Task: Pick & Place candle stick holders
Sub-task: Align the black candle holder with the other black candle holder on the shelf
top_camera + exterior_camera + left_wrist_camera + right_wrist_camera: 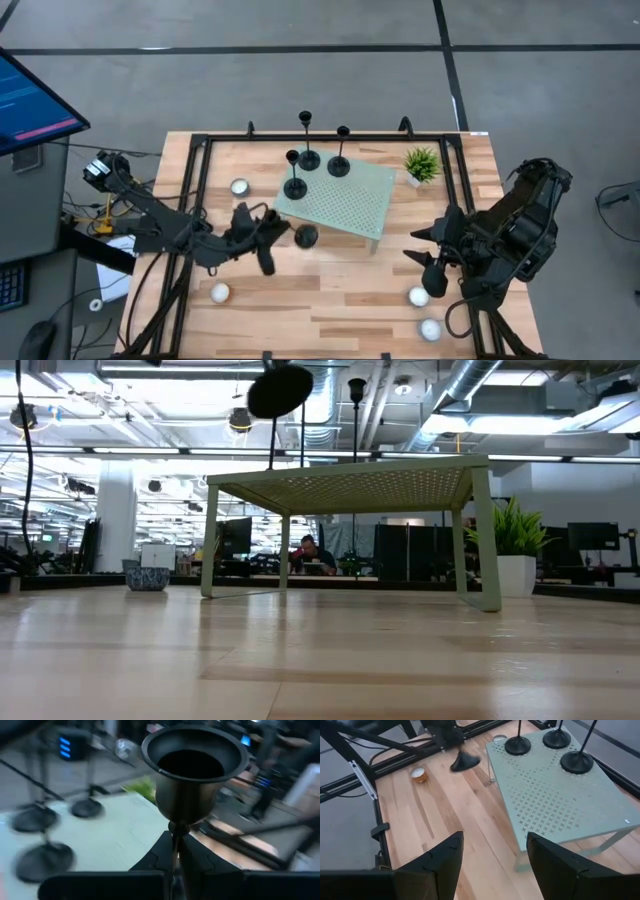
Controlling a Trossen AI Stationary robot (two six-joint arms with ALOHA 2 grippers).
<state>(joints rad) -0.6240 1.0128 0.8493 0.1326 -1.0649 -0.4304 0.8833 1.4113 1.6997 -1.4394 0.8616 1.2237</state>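
Table (330,300): pale wooden planks, rectangular, edged by a thin black metal frame.
Stand (345,205): low, light green metal sheet punched with small cross-shaped holes, on slim legs, at the table's middle.
Left arm: dark and jointed, reaching in from 9 o'clock toward the stand's near left corner.
Right arm: dark, bulky, waiting at about 4 o'clock of the stand.
Left gripper (268,232): fingers closed tight on the thin stem of one candle holder (192,767), just under its cup; the wrist view shows that cup as a smooth black flared funnel with a round rim.
Held candle holder's base (465,762): round black disc, tilted and lifted clear of the wood, just beside the stand's corner at 7 o'clock.
Right gripper (492,865): fingers spread wide apart, nothing between them, above bare wood.
Other candle holders: three on the stand's far left part, upright, each a flat black disc, thin stem and small cup, at (308,158), (339,165) and (295,187).
Plant (421,165): small spiky green tuft in a white pot, at 2 o'clock of the stand.
Candles: small round white discs, one at (239,187), 9 o'clock of the stand, others near the table's front edge.
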